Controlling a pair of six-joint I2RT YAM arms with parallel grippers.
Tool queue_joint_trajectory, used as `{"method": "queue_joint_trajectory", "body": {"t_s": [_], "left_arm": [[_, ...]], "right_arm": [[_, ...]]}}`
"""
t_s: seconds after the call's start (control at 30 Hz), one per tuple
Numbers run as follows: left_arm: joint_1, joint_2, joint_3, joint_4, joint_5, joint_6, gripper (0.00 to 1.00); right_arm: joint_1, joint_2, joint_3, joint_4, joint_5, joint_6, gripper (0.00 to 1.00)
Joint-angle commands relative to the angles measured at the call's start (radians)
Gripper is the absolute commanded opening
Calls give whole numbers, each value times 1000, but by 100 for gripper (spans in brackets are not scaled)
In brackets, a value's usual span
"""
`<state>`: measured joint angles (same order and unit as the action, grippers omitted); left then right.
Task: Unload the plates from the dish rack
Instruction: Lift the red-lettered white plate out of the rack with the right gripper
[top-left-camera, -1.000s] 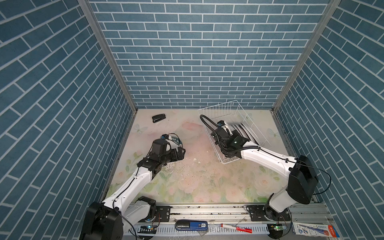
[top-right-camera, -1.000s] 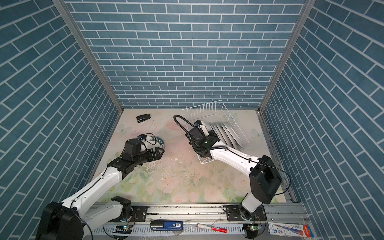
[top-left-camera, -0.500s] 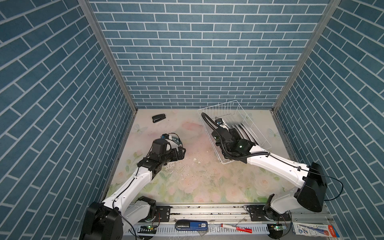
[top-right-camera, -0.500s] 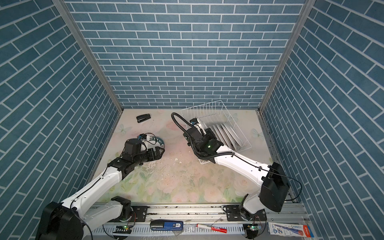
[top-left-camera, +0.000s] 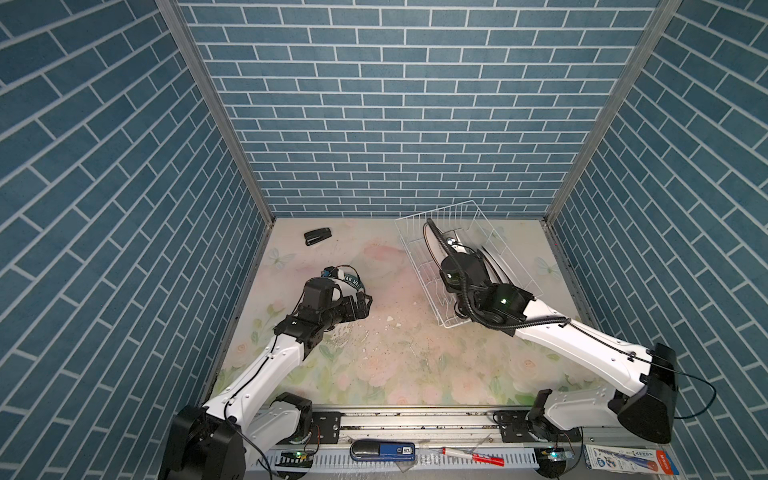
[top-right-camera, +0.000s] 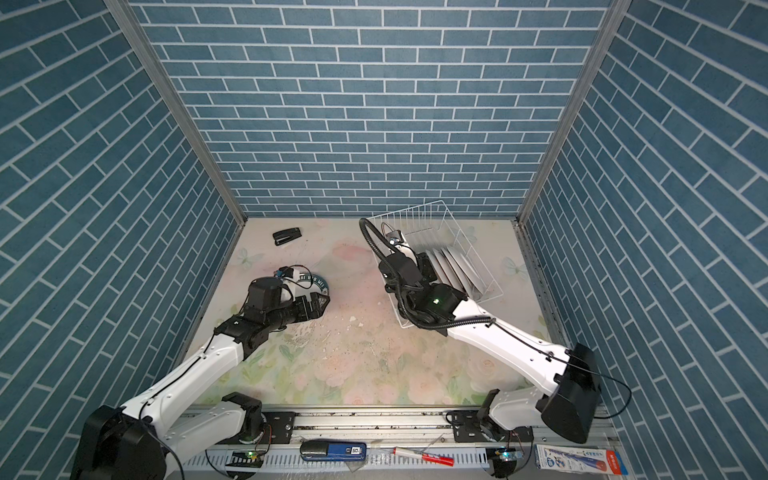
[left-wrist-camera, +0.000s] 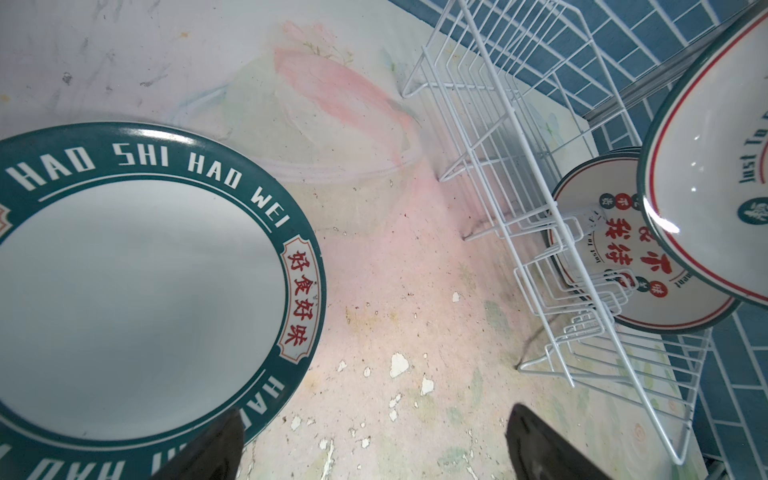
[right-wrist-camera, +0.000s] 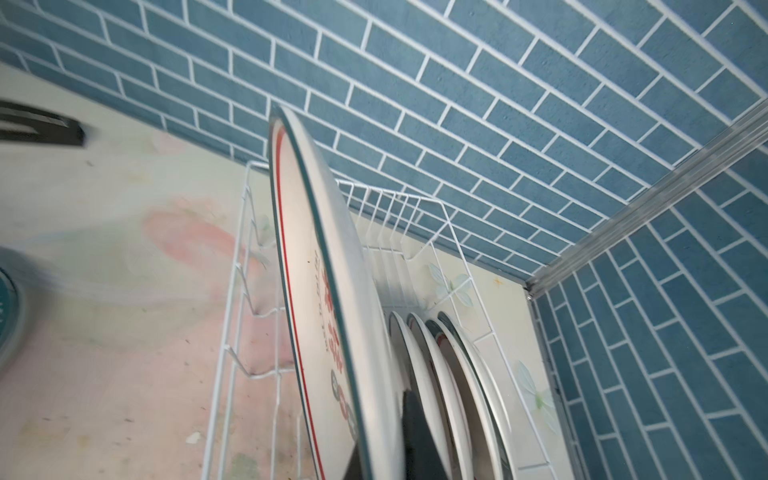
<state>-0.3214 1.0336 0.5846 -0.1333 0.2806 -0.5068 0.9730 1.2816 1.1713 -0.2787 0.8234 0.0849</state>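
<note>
The white wire dish rack (top-left-camera: 415, 249) stands at the back right, also seen in the left wrist view as the dish rack (left-wrist-camera: 498, 166). Several plates (top-right-camera: 453, 270) stand edge-on in it. My right gripper (right-wrist-camera: 386, 449) is shut on the rim of one red-and-green-rimmed plate (right-wrist-camera: 332, 311). It holds this plate (left-wrist-camera: 706, 166) upright, raised above the others. In both top views its fingertips are hidden under the wrist. A green-rimmed plate (left-wrist-camera: 124, 291) lies flat on the table. My left gripper (left-wrist-camera: 376, 436) is open just beside it, holding nothing.
A black stapler (top-left-camera: 318, 237) lies near the back left corner. Blue brick walls close the left, back and right sides. The table (left-wrist-camera: 374, 291) shows chipped white flecks. A blue device (top-left-camera: 382, 451) and a red pen (top-left-camera: 473, 456) lie on the front rail.
The right arm's elbow has swung down and to the right while its gripper stays over the rack with the plate. The left arm has not moved.
</note>
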Motion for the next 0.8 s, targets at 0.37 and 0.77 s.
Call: {"method": "queue_joint_trajectory", "body": {"t_s": [0.37, 0.77], "left_arm": [[-21, -90, -62, 150, 134, -16, 99], [-42, -83, -75, 244, 197, -25, 96]], "right_arm": [[-240, -208, -247, 215, -711, 469, 0], [-293, -99, -312, 378, -1070, 682, 0]]}}
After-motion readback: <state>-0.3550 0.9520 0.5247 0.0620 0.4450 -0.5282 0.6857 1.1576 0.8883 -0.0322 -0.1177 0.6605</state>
